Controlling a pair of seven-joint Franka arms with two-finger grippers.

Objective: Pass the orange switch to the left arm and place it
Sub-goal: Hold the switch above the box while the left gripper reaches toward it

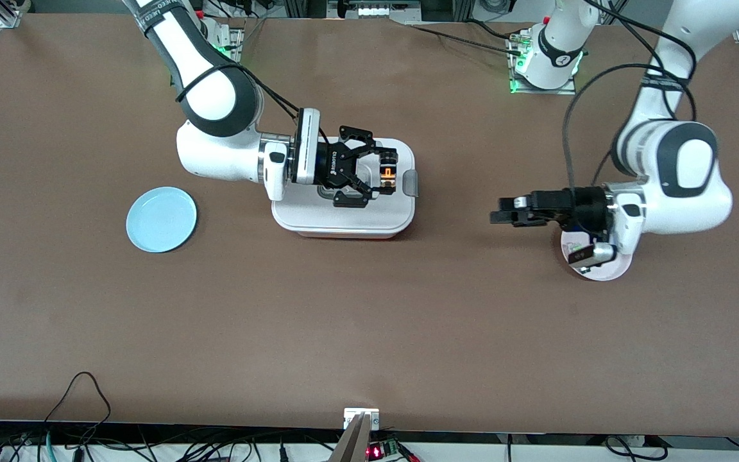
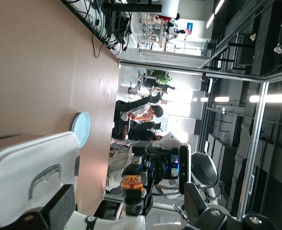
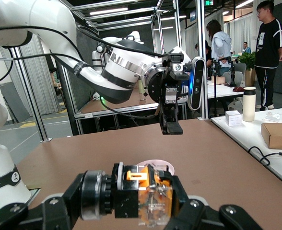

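Observation:
My right gripper (image 1: pixel 387 172) is shut on the orange switch (image 1: pixel 389 173) and holds it in the air over the white box (image 1: pixel 344 221), at the end toward the left arm. In the right wrist view the switch (image 3: pixel 141 191) sits crosswise between the fingers (image 3: pixel 59 211). My left gripper (image 1: pixel 501 218) is open and empty, up over bare table between the box and a pink plate, pointing toward the switch. In the left wrist view its fingers (image 2: pixel 59 211) stand wide apart, with the switch (image 2: pixel 134 184) and the box (image 2: pixel 30 163) ahead. The left gripper also shows in the right wrist view (image 3: pixel 170 125).
A light blue plate (image 1: pixel 161 219) lies toward the right arm's end of the table. A pink plate (image 1: pixel 613 269) lies under the left arm's wrist. Cables hang along the table edge nearest the front camera.

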